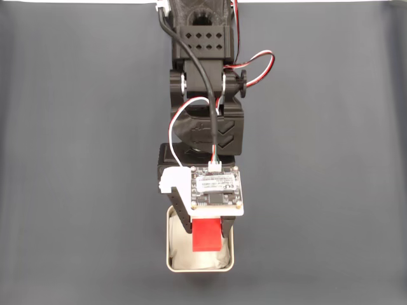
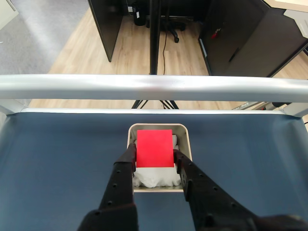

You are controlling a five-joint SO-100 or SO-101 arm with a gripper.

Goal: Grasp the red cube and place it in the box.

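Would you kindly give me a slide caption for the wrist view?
Gripper holding the red cube over the paper-lined metal tin on the dark blue table.

Dark mat (image 1: 76, 159) bare and flat on every side of the box (image 1: 170, 254), open for passage to left and right in the fixed view. Box opening largely taken up: gripper (image 2: 155, 161) reaching in from above, fingers (image 2: 126, 166) closed on the red cube (image 2: 155, 148), crumpled white lining (image 2: 154, 177) beneath. Narrow gaps left between fingers and box walls. Arm (image 1: 203, 95) blocking the strip of mat behind the box. In the wrist view, silver rail (image 2: 154, 87) crossing the far table edge, just beyond the box.
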